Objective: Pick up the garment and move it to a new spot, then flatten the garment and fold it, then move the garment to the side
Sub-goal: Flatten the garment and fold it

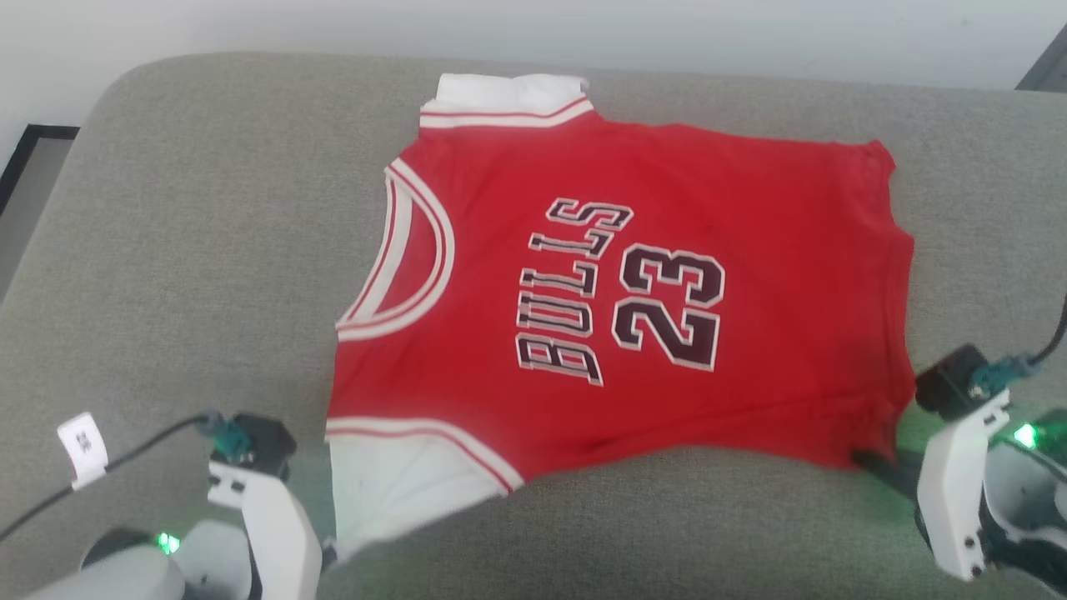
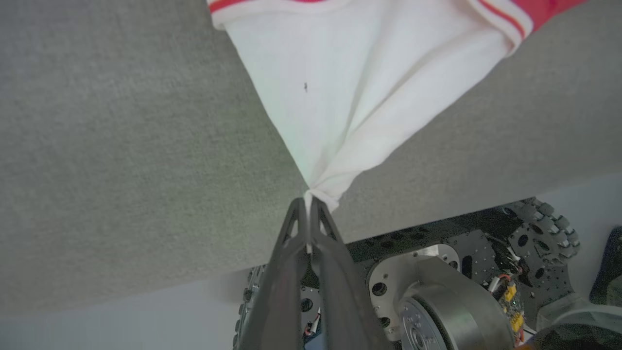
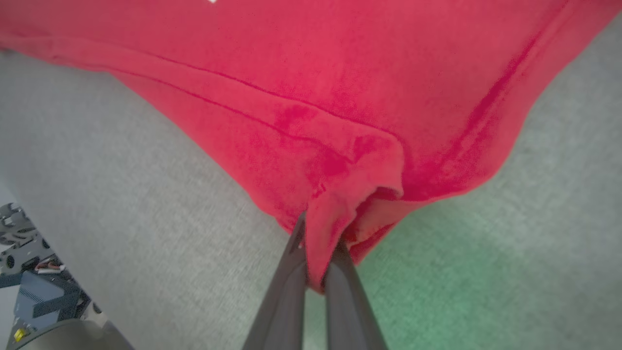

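The garment (image 1: 633,292) is a red shirt with a black-and-white chest print and white sleeves, spread flat on a grey padded surface (image 1: 208,250), collar toward the left. My left gripper (image 1: 331,554) is at the near left, shut on the tip of the near white sleeve (image 2: 340,97), which is pulled to a point between its fingers (image 2: 309,201). At the near right, my right gripper (image 1: 863,458) is shut on the near corner of the red hem (image 3: 340,73), and the cloth bunches between its fingers (image 3: 316,233).
The padded surface's front edge runs just behind both grippers, with my wheeled base (image 2: 437,291) below it. A cable with a white tag (image 1: 82,447) trails off the left wrist. A dark frame (image 1: 25,158) stands on the floor beyond the left edge.
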You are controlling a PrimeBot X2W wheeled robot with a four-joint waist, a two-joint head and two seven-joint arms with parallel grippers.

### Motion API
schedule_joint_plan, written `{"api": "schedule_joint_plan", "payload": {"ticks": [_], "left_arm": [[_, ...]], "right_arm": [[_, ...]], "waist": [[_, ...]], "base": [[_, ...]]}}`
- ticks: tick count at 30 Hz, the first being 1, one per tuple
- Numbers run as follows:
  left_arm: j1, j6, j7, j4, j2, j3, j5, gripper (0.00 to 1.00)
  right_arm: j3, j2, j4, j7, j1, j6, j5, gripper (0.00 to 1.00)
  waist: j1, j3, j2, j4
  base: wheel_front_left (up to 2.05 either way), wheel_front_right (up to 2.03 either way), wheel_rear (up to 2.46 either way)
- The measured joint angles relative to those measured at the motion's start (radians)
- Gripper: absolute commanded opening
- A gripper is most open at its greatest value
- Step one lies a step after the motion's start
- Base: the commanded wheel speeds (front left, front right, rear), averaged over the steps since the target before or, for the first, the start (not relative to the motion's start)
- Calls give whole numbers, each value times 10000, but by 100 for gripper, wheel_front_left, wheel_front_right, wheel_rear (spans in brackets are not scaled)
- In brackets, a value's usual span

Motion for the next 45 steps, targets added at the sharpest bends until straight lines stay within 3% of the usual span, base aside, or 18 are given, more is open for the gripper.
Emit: {"api": "schedule_joint_plan", "payload": {"ticks": [5,8,14,17,22,30,31,36,40,45], "left_arm": [[523,897,453,-1197,543,-215,-320,0],[548,1160,430,-1674,752,-157,-228,0],[-164,1296,134,-1912,1131,267,472,0],[-932,1026,157,-1850,1287,426,1101,0],[-2366,142,408,-959,1047,654,1852,0],[-4450,-1760,420,2163,-548,575,2890,0],[-4828,-2234,328,3043,-986,487,3035,0],[-5523,-3250,-15,5095,-1956,230,3400,0],[-5704,-3969,-132,6688,-2673,31,3427,0],[-5740,-4660,-157,8276,-3486,-77,3099,0]], "right_arm": [[132,-604,-779,297,625,0,510,0],[79,-779,-1055,205,787,0,652,0],[-387,-761,-1074,-134,713,0,564,0],[-811,-556,-934,-211,430,0,322,0],[-1567,94,-435,-119,-210,0,-245,0],[-2600,1801,1243,362,-1569,0,-1557,0],[-2725,2242,1682,491,-1918,0,-1900,0],[-2775,3219,2752,949,-2488,0,-2487,0],[-2638,3753,3237,1206,-2777,0,-2673,0],[-2504,3977,3499,1329,-3107,-2,-2713,0]], "waist": [[0,49,0,-99],[0,86,0,-186],[0,63,0,-401],[0,31,0,-555],[0,67,0,-817],[0,509,0,-1090],[0,662,0,-1147],[0,1050,0,-1273],[0,1306,0,-1345],[0,1444,0,-1396]], "base": [[0,0,0],[0,0,0],[0,0,0],[0,0,0],[0,0,0],[0,0,0],[0,0,0],[0,0,0],[0,0,0],[0,0,0]]}}
